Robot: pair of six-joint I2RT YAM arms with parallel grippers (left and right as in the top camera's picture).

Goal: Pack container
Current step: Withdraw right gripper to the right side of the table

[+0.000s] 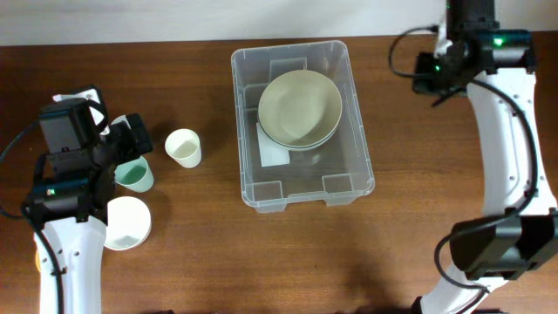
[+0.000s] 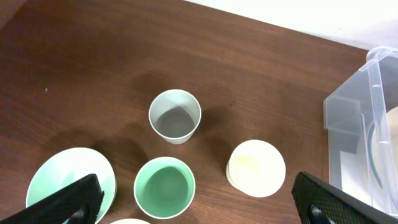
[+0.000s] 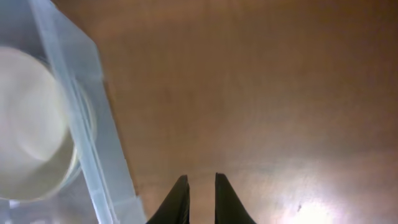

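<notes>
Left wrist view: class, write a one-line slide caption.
Open left gripper over cups on wooden table; clear container at right.

Soft, even light is falling across the wooden table in the overhead view. The right wrist view is blurring badly, with glare pooling at lower right and the container smearing. The left wrist view is rendering sharply, its cups casting faint shadows toward the upper left.
</notes>
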